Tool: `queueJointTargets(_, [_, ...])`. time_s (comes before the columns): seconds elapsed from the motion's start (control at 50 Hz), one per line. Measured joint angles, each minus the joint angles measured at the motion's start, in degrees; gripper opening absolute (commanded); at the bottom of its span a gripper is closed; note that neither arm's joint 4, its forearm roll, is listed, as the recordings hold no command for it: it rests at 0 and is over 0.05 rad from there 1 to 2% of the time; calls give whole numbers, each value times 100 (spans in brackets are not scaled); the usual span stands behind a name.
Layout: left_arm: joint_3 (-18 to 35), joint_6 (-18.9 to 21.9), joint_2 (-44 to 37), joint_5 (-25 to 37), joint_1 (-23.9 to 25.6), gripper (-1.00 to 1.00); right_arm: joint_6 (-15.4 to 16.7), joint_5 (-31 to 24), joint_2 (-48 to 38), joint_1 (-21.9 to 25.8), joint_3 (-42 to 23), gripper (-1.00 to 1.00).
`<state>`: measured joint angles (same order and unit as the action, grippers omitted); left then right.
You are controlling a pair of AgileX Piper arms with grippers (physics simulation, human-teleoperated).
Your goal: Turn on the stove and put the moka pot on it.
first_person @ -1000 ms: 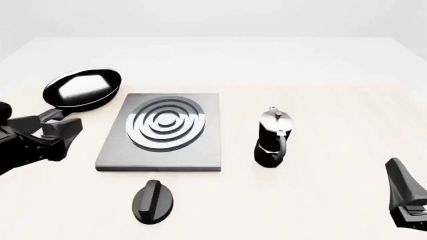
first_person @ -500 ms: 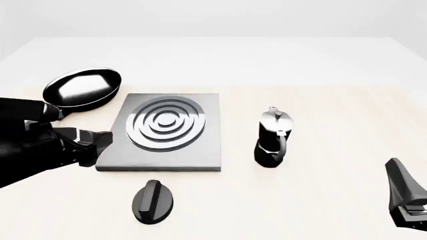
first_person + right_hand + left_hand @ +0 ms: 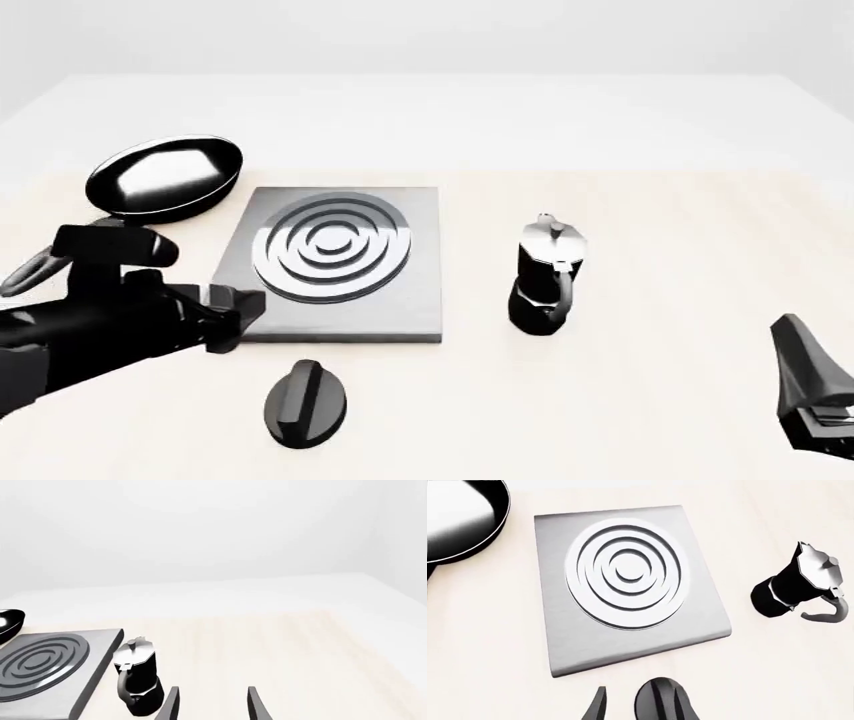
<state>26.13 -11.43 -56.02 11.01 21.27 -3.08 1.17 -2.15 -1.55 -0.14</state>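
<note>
Probably the rigid moka pot (image 3: 546, 275), standing right of the stove (image 3: 334, 265), is offering its narrow waist as the firmest hold, while the right hand (image 3: 210, 702) is waiting with fingers apart and the left hand (image 3: 234, 315) is reaching toward the black knob in front of the stove.

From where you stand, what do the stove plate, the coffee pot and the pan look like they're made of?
The stove looks like brushed grey metal: matte plate, shinier silver rings. The moka pot seems to be black-coated metal with a polished silver lid that catches highlights. The frying pan appears glossy black, its inside mirroring light, perhaps coated metal. As these are simulator renders, this is only how they look.
</note>
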Motion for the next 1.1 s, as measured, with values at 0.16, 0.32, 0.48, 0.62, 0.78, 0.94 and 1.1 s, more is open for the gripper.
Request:
queueJointTargets(0.16, [-111, -151, -287, -235, 150, 100, -7, 12, -15, -4, 2, 100])
queueJointTargets(0.32, [-229, -331, -551, -449, 304, 100, 16, 10, -12, -6, 3, 100])
queueJointTargets(0.48, [-335, -483, -772, -650, 464, 100, 38, 36, -48, 10, 5, 100])
queueJointTargets(0.62, [-379, -528, -908, -767, 578, 100, 66, 46, -65, 13, 6, 100])
queueJointTargets(0.78, [-391, -488, -1064, -879, 647, 100, 108, 37, -56, 9, 5, 100])
queueJointTargets(0.94, [-448, -553, -1357, -1121, 791, 100, 97, 32, -54, 10, 6, 100])
queueJointTargets(1.1, [-503, -670, -1663, -1362, 925, 100, 74, 27, -46, 8, 6, 100])
